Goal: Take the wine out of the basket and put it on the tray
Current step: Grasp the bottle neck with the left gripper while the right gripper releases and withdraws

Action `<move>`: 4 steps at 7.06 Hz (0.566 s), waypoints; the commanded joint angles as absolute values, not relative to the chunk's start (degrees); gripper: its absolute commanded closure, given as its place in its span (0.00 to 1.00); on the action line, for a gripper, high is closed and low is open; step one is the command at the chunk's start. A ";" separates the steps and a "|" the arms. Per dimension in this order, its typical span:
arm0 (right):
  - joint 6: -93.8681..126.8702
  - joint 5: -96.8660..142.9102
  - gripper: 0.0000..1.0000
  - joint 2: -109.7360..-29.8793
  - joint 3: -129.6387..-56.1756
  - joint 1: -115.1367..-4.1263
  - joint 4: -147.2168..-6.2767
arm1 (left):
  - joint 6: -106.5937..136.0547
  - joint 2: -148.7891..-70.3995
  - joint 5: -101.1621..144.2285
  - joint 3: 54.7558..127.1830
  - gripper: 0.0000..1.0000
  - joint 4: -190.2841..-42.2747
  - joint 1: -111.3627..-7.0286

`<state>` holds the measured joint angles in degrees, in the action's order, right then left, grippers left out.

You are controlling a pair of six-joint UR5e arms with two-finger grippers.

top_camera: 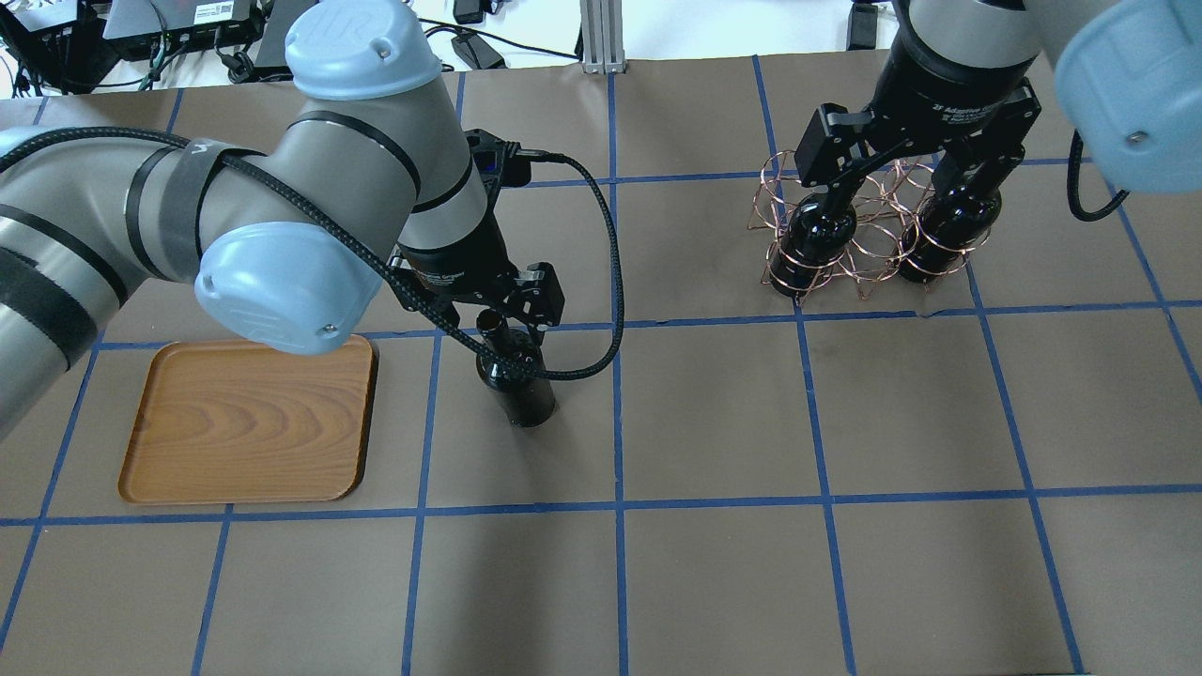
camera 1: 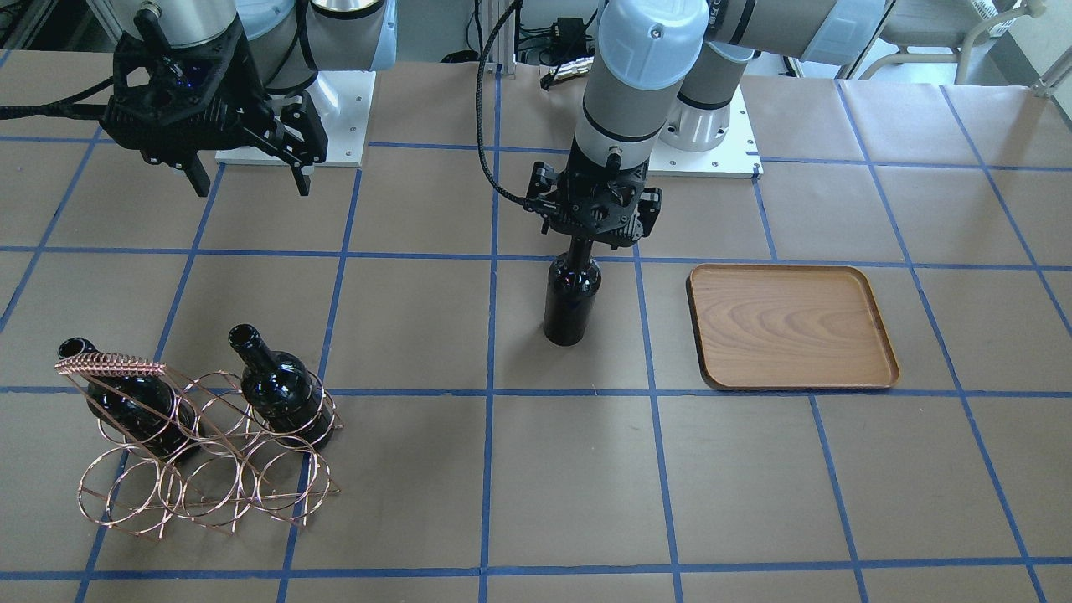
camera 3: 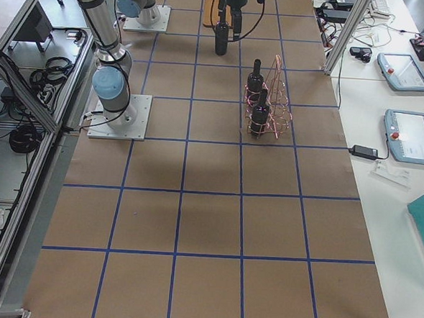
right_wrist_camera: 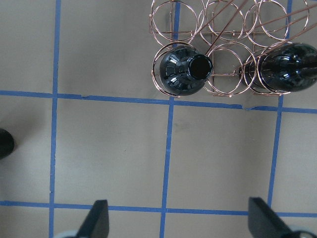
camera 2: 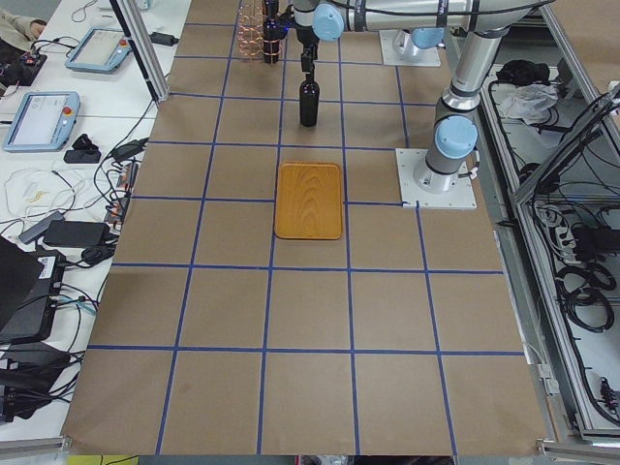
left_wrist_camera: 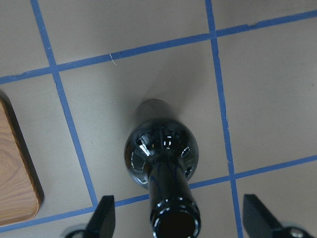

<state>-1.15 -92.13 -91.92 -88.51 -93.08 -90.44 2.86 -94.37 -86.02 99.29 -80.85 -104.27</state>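
Observation:
One dark wine bottle (camera 1: 572, 306) stands upright on the table paper, just beside the wooden tray (camera 1: 791, 327) and outside it. My left gripper (left_wrist_camera: 177, 210) is open, with its fingers (left_wrist_camera: 105, 214) wide on either side of the bottle's neck and not touching it. Two more bottles (camera 1: 280, 389) (camera 1: 126, 394) stand in the copper wire basket (camera 1: 209, 469). My right gripper (camera 1: 251, 188) is open and empty, high above the table by the basket (right_wrist_camera: 223, 20).
The table is brown paper with a grid of blue tape. The arms' white base plates (camera 1: 708, 155) sit at the robot's edge. The tray (top_camera: 249, 418) holds nothing. Open paper lies between the standing bottle (top_camera: 521, 385) and the basket (top_camera: 864, 235).

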 commanded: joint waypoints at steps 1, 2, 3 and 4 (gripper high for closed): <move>-1.14 -92.28 0.00 -91.85 -88.59 -93.08 -90.35 | 2.20 -95.10 -86.31 99.40 0.32 -80.59 -104.33; -1.14 -92.29 0.00 -91.85 -88.59 -93.08 -90.35 | 2.02 -95.01 -86.40 99.40 0.32 -80.68 -104.33; -1.14 -92.37 0.00 -91.93 -88.59 -93.08 -90.35 | 1.93 -95.01 -86.48 99.40 0.33 -80.77 -104.33; -1.14 -92.37 0.00 -91.85 -88.59 -93.08 -90.26 | 1.93 -95.01 -86.48 99.40 0.58 -80.77 -104.33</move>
